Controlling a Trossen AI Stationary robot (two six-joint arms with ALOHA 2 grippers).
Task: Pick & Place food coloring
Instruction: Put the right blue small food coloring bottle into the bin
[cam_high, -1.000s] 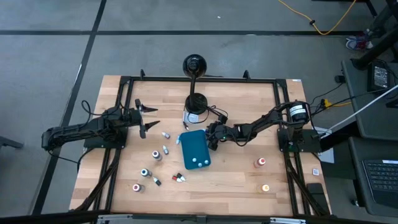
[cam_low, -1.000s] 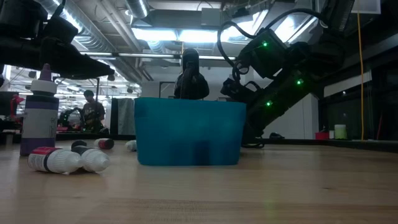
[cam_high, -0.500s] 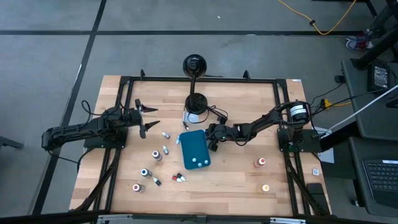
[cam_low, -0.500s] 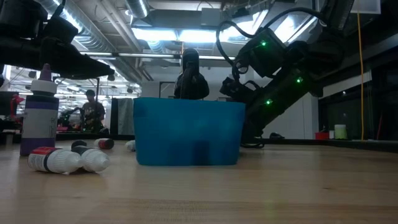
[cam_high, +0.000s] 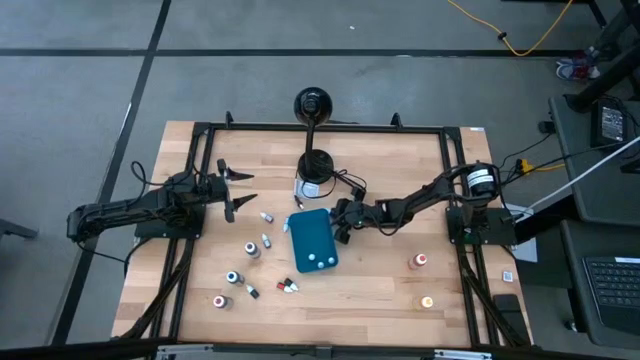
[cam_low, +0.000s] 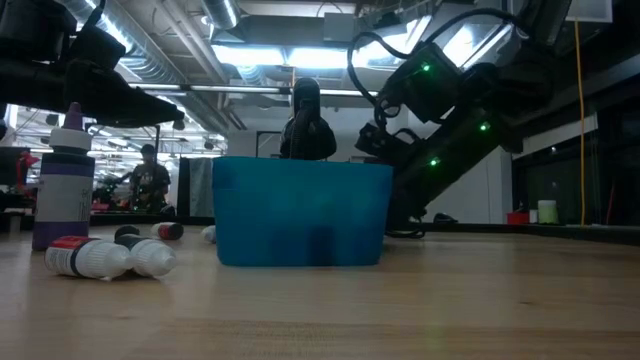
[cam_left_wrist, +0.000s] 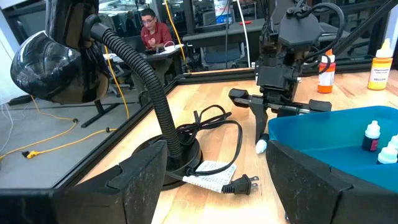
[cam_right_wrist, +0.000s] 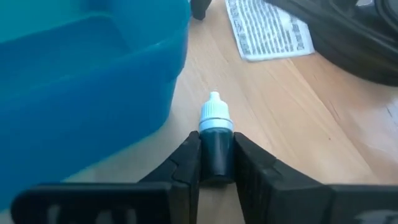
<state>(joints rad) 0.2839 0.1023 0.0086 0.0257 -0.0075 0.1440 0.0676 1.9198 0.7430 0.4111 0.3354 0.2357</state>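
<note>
My right gripper (cam_right_wrist: 216, 144) is shut on a tiny food coloring bottle (cam_right_wrist: 216, 134) with a dark body and a white cap. It stands just off the right side of the teal tray (cam_high: 313, 240). Three white-capped bottles (cam_high: 318, 260) stand in the tray. Several more food coloring bottles lie or stand on the wood left of the tray (cam_high: 252, 248), and two stand at the right (cam_high: 419, 261). My left gripper (cam_high: 235, 190) waits open at the table's left, holding nothing. My right gripper pinches the bottle's dark body (cam_right_wrist: 217, 149) between its two fingers, just behind the white cap (cam_right_wrist: 216, 116). The fingers (cam_left_wrist: 261, 124) point down and the bottle lies along them, cap past the tips. The cap (cam_left_wrist: 262, 147) is down by the tabletop; whether it touches, I cannot tell.
A black gooseneck lamp (cam_high: 316, 165) stands behind the tray, with its cable, plug (cam_left_wrist: 239, 183) and a paper tag on the wood. A tall purple bottle (cam_low: 62, 185) stands at the left. A person (cam_left_wrist: 151, 25) sits in the room beyond the table.
My right gripper has shut on the small dark bottle beside the tray's right side, staying in nearly the same place.
</note>
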